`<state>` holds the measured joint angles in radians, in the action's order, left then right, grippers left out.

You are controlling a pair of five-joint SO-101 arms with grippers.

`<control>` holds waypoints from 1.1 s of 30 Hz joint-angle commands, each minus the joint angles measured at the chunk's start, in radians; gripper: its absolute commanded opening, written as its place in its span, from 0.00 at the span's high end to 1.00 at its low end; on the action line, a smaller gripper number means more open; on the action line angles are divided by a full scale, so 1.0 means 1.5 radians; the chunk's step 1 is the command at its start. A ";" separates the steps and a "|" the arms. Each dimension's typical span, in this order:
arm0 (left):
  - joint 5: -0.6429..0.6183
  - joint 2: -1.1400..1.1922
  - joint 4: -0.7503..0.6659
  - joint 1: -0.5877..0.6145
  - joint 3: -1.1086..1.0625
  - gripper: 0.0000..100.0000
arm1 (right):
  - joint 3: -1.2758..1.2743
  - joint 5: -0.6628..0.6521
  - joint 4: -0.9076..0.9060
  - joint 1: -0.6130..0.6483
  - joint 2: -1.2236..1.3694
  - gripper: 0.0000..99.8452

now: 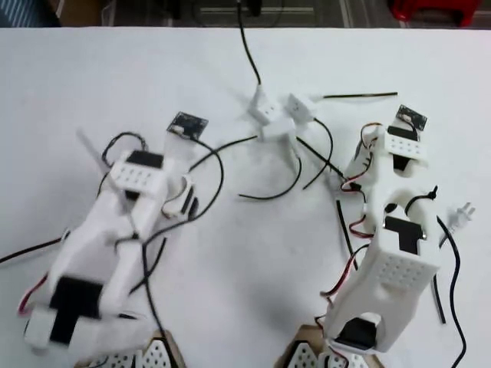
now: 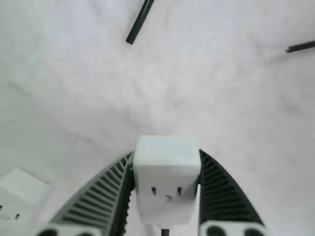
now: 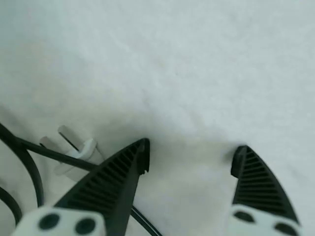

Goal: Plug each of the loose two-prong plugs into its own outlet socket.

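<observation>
Left fingers (image 2: 221, 196) clamp the white outlet socket (image 2: 166, 177).

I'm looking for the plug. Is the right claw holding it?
No, the right gripper is open and empty, and the plug lies loose beside one finger.

Robotics lab bench — white table (image 1: 92, 69), twin arms (image 1: 100, 245), stray cables (image 1: 245, 50).

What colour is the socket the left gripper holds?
White; the socket shows best in left wrist view.
</observation>
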<state>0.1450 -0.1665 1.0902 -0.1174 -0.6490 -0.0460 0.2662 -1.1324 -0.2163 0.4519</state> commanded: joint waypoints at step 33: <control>0.130 -0.306 -0.355 0.116 -0.306 0.62 | 0.005 -0.007 0.017 0.014 -0.008 0.73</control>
<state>0.3245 -0.6068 0.5746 0.0499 -1.1109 -0.0460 0.2662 -1.1324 -0.2163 0.4519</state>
